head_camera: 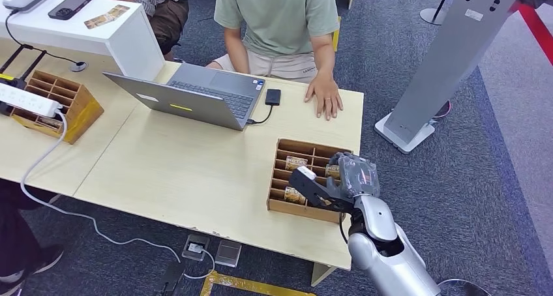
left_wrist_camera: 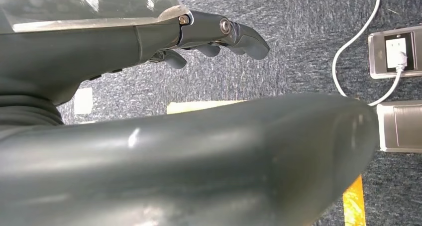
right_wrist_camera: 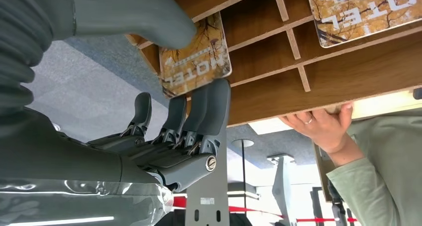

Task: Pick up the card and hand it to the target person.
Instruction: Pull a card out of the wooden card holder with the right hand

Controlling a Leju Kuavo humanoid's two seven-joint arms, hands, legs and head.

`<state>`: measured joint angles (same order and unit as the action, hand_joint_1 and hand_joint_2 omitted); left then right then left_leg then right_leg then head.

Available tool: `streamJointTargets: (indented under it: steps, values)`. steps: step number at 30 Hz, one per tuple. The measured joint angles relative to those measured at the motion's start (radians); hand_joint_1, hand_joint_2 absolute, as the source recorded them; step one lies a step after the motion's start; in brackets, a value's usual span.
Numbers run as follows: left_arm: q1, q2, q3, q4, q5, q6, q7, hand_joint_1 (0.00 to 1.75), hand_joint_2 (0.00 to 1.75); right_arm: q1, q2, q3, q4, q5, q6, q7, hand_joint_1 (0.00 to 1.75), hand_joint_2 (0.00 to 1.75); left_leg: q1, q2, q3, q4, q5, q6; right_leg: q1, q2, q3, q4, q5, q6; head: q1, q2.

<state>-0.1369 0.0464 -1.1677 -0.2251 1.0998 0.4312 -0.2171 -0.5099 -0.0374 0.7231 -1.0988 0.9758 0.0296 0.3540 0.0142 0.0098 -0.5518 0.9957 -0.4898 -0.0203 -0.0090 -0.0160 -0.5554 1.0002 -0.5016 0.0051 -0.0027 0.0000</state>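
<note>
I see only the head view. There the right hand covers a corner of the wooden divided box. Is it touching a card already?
Observer: Yes. In the right wrist view the right hand has its fingers against a card printed HOTEL; a firm grip I cannot confirm.
Operator: And the left hand?
Observer: The left hand hangs over carpet, near a floor socket, holding nothing.

Right hand [head_camera: 329, 182] extended, fingers apparently apart, left hand [left_wrist_camera: 199, 37] loosely open
</note>
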Motion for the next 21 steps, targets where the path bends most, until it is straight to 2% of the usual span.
streamJointTargets:
  steps: [14,21]
  values:
    - [0.000,0.000,0.000,0.000,0.000,-0.001,-0.002,0.00,0.00,0.007,0.000,0.002,0.005,0.004,0.008,0.002,0.88,1.75,0.000,0.000,0.000,0.000,0.000,0.000,0.000,0.000,0.000,0.000,0.000,0.000,0.000,0.000]
    - [0.000,0.000,0.000,0.000,-0.001,-0.002,-0.002,0.00,0.00,0.006,0.000,0.002,0.016,0.005,0.009,0.004,0.96,1.75,0.000,0.000,0.000,0.000,0.000,0.000,0.000,0.000,0.000,0.000,0.000,0.000,0.000,0.000]
